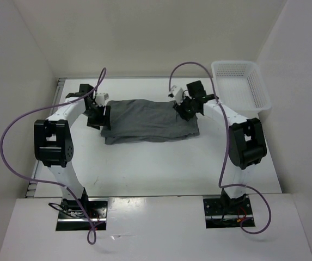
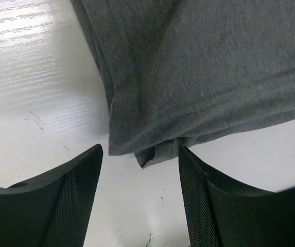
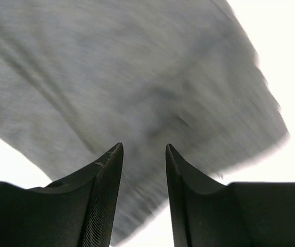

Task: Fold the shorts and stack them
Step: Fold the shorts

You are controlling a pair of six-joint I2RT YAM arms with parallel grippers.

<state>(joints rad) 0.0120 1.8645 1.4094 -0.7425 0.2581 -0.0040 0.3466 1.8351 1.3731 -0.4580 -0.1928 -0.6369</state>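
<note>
step: folding, judged mid-way; grey shorts (image 1: 149, 120) lie flat, seemingly part-folded, mid-counter (image 1: 161, 163) | left jaws: wide, empty, shorts' left corner between the tips | right jaws: narrower gap, empty, over the right end, view blurred | next: probably pinch both ends, fold evenly

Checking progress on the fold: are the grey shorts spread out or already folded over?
Folded over, it seems: the shorts form one compact rectangle with no separate legs, and stacked fabric edges show at their corner.
</note>
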